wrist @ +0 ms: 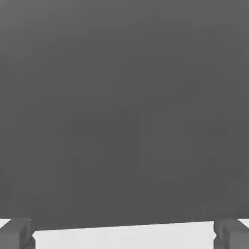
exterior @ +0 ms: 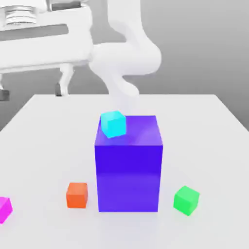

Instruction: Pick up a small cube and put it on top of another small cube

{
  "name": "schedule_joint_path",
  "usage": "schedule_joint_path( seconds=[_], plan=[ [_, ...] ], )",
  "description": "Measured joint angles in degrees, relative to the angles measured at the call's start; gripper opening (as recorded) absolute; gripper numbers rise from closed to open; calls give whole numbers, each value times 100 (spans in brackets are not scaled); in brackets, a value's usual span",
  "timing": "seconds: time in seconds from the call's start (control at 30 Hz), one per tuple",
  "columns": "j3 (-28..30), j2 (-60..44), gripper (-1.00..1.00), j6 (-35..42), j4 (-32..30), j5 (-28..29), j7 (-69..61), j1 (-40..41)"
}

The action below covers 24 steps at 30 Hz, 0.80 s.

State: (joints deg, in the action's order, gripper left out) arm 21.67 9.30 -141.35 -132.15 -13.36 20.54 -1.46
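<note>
The small magenta-pink cube [exterior: 4, 209] lies on the white table [exterior: 204, 146] at the front, cut off by the exterior view's left edge. The small green cube [exterior: 186, 200] rests at the front right, beside the big blue-purple block. My gripper [exterior: 32, 90] hangs high over the table's far left corner, well away from both cubes. It is open, its two fingertips [exterior: 63, 85] far apart with nothing between them. In the hand view the gripper [wrist: 124, 236] has its dark fingertips [wrist: 17, 234] at opposite sides, above a strip of white table [wrist: 121, 238].
A tall blue-purple block [exterior: 129, 170] stands mid-table with a cyan cube [exterior: 113, 123] on its top left corner. An orange cube [exterior: 77, 195] sits just left of the block's base. The white arm [exterior: 126, 58] rises behind the block.
</note>
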Motion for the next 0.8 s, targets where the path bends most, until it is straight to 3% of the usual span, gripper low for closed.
schedule_joint_path(
  seconds=[0.27, 0.5, 0.63, 0.67, 0.8],
  plan=[
    [324, -1669, 0, -423, -14, -697, -1209, 642],
    [513, -2973, 0, -905, -63, -771, -1895, 1255],
    [34, -3793, 0, -1447, 116, -1250, -2329, 1736],
    [-116, -3963, -100, -1574, 161, -1349, -2405, 1865],
    [-116, -3963, -100, -1567, 161, -1349, -2405, 1866]
  ],
)
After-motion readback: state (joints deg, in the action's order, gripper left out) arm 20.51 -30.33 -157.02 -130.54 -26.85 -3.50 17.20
